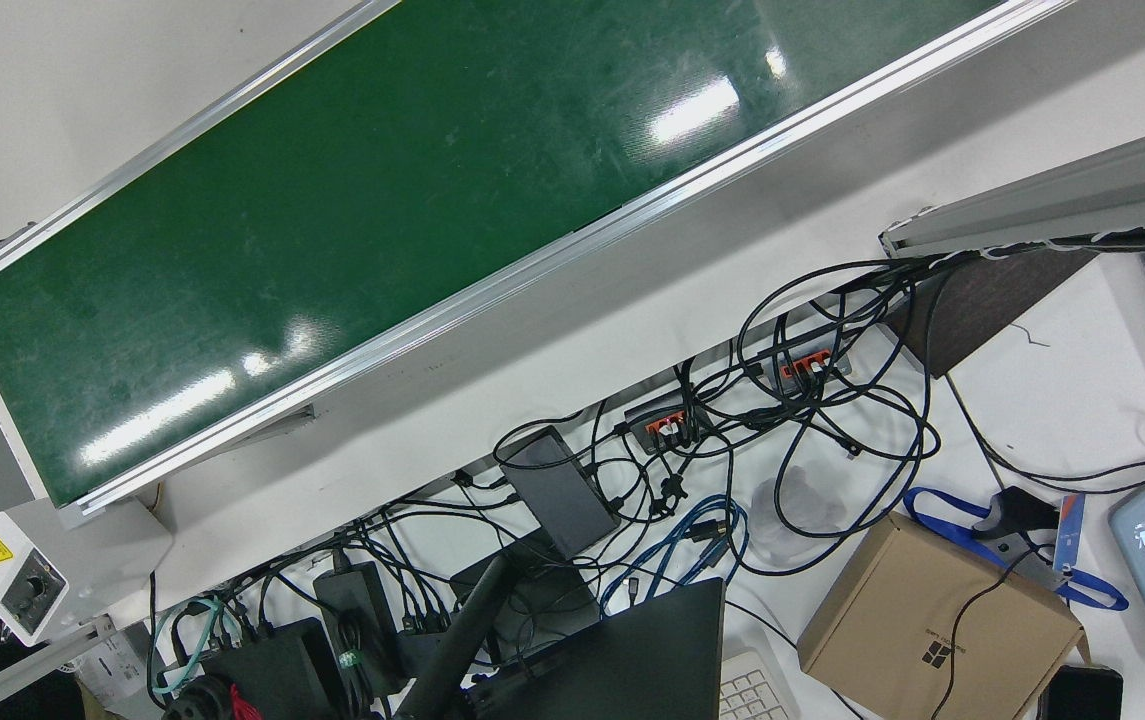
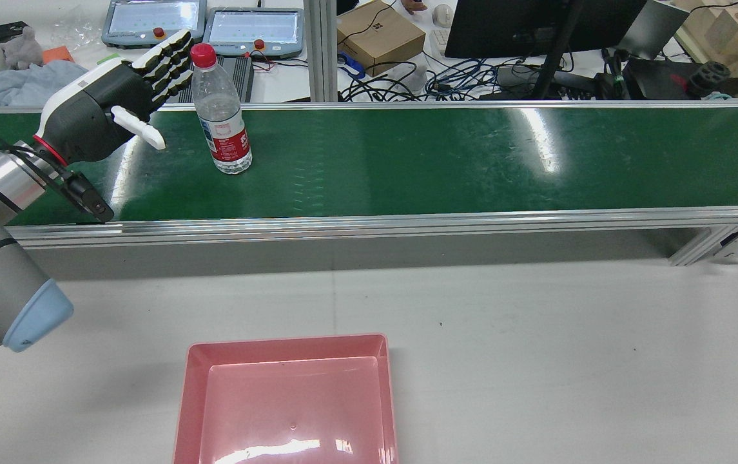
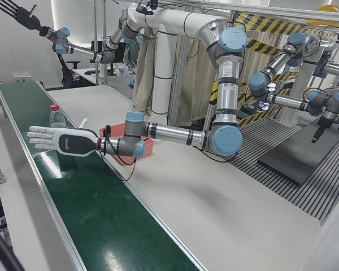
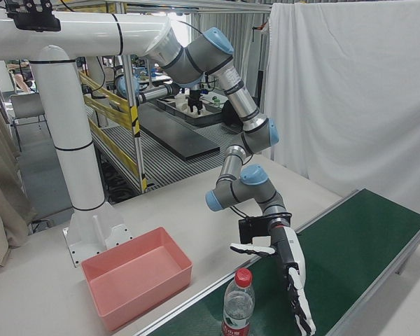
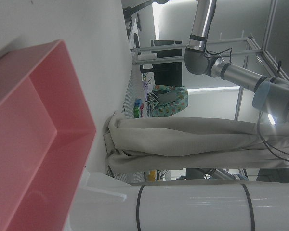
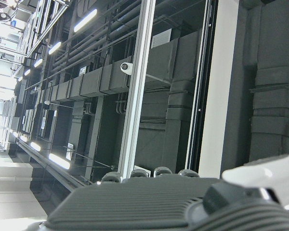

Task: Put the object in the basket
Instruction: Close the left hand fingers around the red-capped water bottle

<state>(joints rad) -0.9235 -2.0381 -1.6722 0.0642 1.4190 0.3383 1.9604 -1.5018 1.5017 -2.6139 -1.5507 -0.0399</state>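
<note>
A clear water bottle point(image 2: 220, 113) with a red cap and red label stands upright on the green conveyor belt point(image 2: 439, 161). My left hand point(image 2: 117, 96) hovers just left of it in the rear view, open, fingers stretched flat towards the cap and holding nothing. The right-front view shows a small gap between that hand point(image 4: 290, 280) and the bottle point(image 4: 238, 304). The pink basket point(image 2: 288, 340) sits empty on the white table in front of the belt. My right hand point(image 3: 14, 11) is raised high at the far side, fingers spread, empty.
Behind the belt lies a cluttered desk with cables point(image 1: 732, 470), a cardboard box point(image 2: 378, 35), teach pendants point(image 2: 252, 29) and a monitor. The white table point(image 2: 536, 335) stretches right of the basket. An aluminium rail point(image 2: 369, 219) edges the belt.
</note>
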